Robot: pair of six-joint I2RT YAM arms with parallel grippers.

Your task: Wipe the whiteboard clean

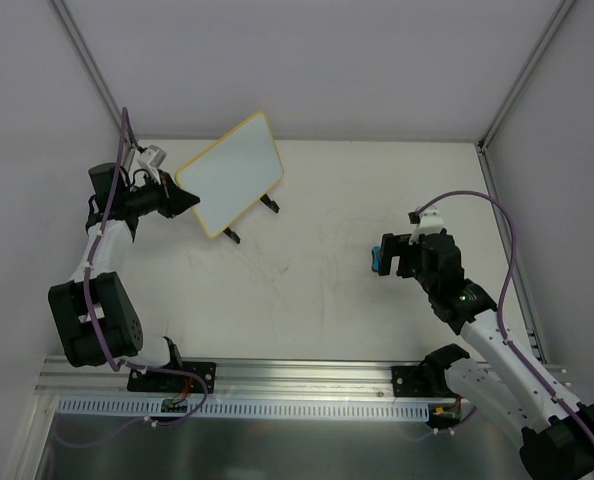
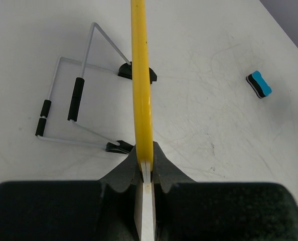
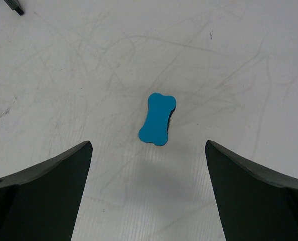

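Whiteboard (image 1: 229,185): out at 10 o'clock on the worktop (image 1: 307,290), tilted back, and it seems to be sitting on its wire stand (image 2: 73,100).
Left gripper (image 2: 145,165): clamped on the board's yellow rim at its 9 o'clock side, with the fingers pressed onto the edge. The wrist view shows the rim edge-on.
Right gripper (image 3: 148,144): spread wide and hovering right over the eraser (image 3: 157,119), touching nothing.
Eraser: blue, lying loose on the worktop around 3 o'clock, well apart from the board.
Progress: from overhead the face looks clean, with no scribbles I can make out, though faint marks would be too small to tell. No wiping is under way, because neither gripper is holding the eraser.
What's left: if marks remain, the eraser needs picking up and carrying over to the board. If not, I'd call it close to done.
Open room: there's only scuffed worktop between the eraser and the board, so it's a wide lane toward 10 o'clock.
Edges: the board sits near the far-left corner, with walls close at 9 and 12 o'clock. The stand's black feet poke out toward 5 o'clock, so watch those.
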